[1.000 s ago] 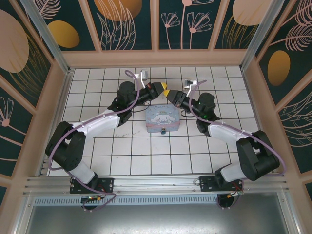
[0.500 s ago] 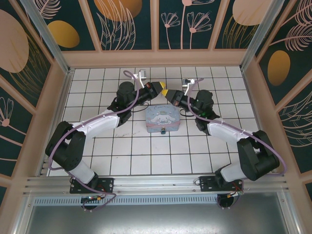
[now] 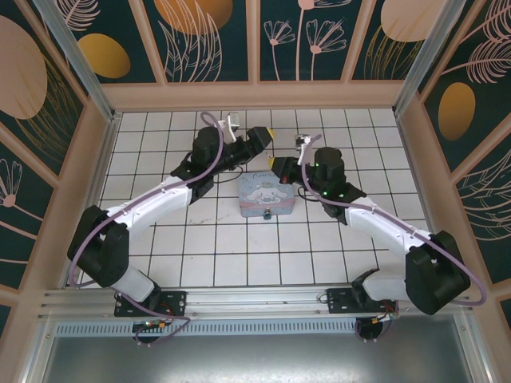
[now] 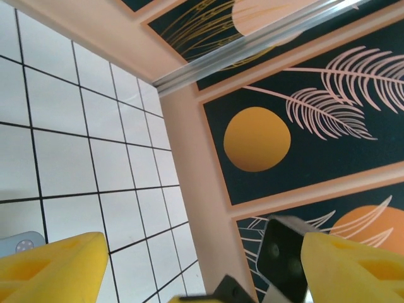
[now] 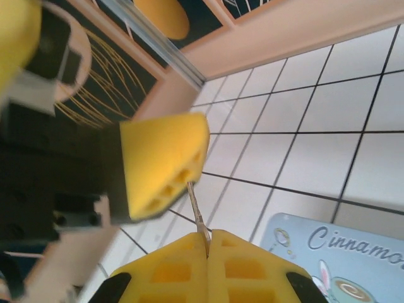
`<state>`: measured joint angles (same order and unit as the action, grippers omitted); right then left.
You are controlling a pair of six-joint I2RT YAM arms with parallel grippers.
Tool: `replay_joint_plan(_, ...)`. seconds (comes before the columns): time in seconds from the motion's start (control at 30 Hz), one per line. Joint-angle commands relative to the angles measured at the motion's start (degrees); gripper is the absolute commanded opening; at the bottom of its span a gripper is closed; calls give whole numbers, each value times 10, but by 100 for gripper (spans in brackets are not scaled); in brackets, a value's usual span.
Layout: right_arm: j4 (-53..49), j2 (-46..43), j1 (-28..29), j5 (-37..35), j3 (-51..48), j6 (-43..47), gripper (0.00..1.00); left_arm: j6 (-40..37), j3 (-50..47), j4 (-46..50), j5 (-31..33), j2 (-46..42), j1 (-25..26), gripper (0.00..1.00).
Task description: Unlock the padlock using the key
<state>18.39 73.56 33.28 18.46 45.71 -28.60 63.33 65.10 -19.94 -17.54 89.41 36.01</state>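
Note:
My right gripper (image 5: 208, 237) is shut on the key (image 5: 198, 211). The key is a thin silvery blade that sticks out from between the yellow fingertips. Its tip points toward one yellow finger (image 5: 165, 161) of my left gripper. In the top view the right gripper (image 3: 279, 165) hangs over the far edge of the tin, and the left gripper (image 3: 266, 137) sits just behind it. The left gripper (image 4: 202, 265) is open, its fingers wide apart with nothing held between them. A tiny dark blue thing at the tin's near edge looks like the padlock (image 3: 267, 213).
The pale blue cartoon-printed tin (image 3: 267, 195) lies mid-floor on white tiles, and its lid shows in the right wrist view (image 5: 341, 259). Patterned walls with peach frames (image 3: 255, 94) close in the back and both sides. Both arms meet above the tin's far side.
My left gripper has opened. The right gripper has shifted slightly nearer, over the tin's far edge, and its arm has stretched out.

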Motion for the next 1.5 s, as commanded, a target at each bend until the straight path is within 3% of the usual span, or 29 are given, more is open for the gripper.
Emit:
replay_joint_plan(0.0, -77, -10, 45, -114, 43, 110, 0, 30, 34, 107, -3, 4, 0, 82)
replay_joint_plan(0.2, -103, 8, 106, -257, 53, 181, 0, 74, 22, 127, -19, 5, 0, 83)
replay_joint_plan(0.47, -100, 17, 143, -339, 50, 213, 0, 68, 10, 166, 4, -7, 0, 83)
replay_joint_plan(0.63, -102, 17, 147, -345, 56, 219, 0, 79, -4, 161, 0, -6, 1, 81)
replay_joint_plan(1.07, -109, 24, 148, -339, 71, 223, 0, 88, 6, 145, -13, 16, 5, 61)
replay_joint_plan(1.47, -114, 38, 149, -339, 81, 224, 0, 92, 18, 141, -14, 30, 9, 33)
